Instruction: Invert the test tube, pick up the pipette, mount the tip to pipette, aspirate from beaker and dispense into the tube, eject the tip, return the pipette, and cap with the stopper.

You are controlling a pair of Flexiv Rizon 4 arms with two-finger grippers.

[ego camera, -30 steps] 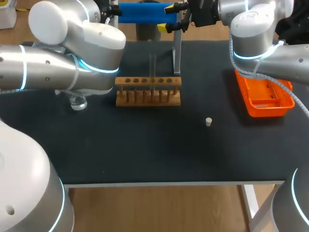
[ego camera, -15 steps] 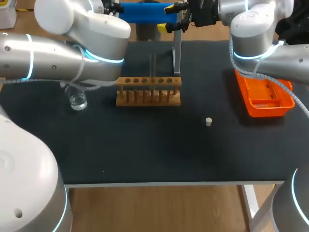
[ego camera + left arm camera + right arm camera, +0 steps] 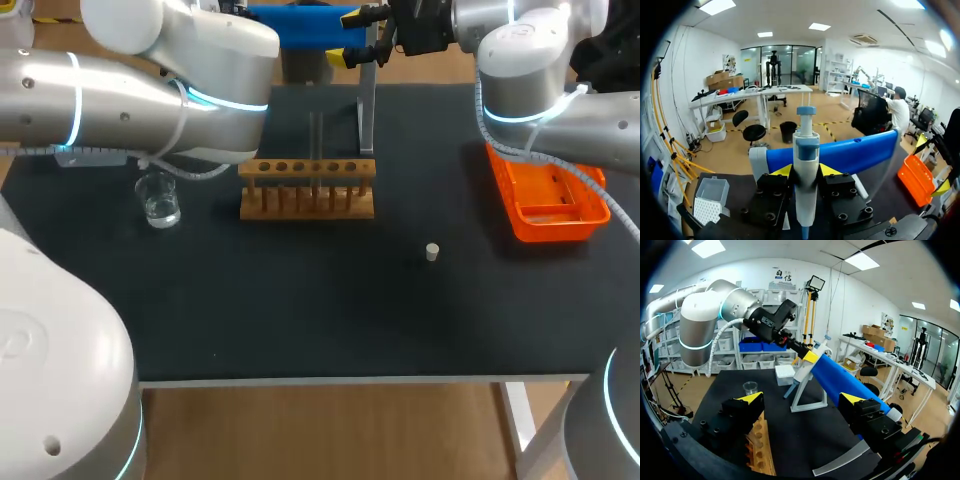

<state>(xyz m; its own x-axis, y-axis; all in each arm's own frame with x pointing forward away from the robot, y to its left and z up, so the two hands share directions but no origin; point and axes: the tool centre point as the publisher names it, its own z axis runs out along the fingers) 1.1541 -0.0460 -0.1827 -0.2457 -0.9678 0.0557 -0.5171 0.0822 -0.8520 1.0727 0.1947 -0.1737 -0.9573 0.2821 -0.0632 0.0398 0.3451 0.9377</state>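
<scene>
My left gripper (image 3: 805,170) is clamped on the pipette (image 3: 806,150). Its two yellow tips press the white and blue body from either side, and the pipette hangs upright between them with its narrow end pointing down. From the right wrist view I see it up at the top of the stand (image 3: 367,105), at the back of the table (image 3: 300,320), at the far end of the blue bar (image 3: 295,25). I can't tell whether the pipette rests on the stand.

My right gripper (image 3: 802,398) is spread wide and grips nothing. It hovers at the back, on the other side of the stand, facing my left one. The blue bar runs past one of its fingers (image 3: 852,400), and I can't tell if they touch.

The rack (image 3: 307,188) stands in the middle of the table, just in front of the stand. The tube (image 3: 316,140) is upright in one of the rack's middle holes; which end is up I can't make out. The beaker (image 3: 160,200) is off the rack's left end, close under my left arm, with clear liquid in it. The stopper (image 3: 432,252) lies alone on the mat, nearer to me than the rack and to its right. The orange tray (image 3: 548,200) sits on the right side, under my right arm.
</scene>
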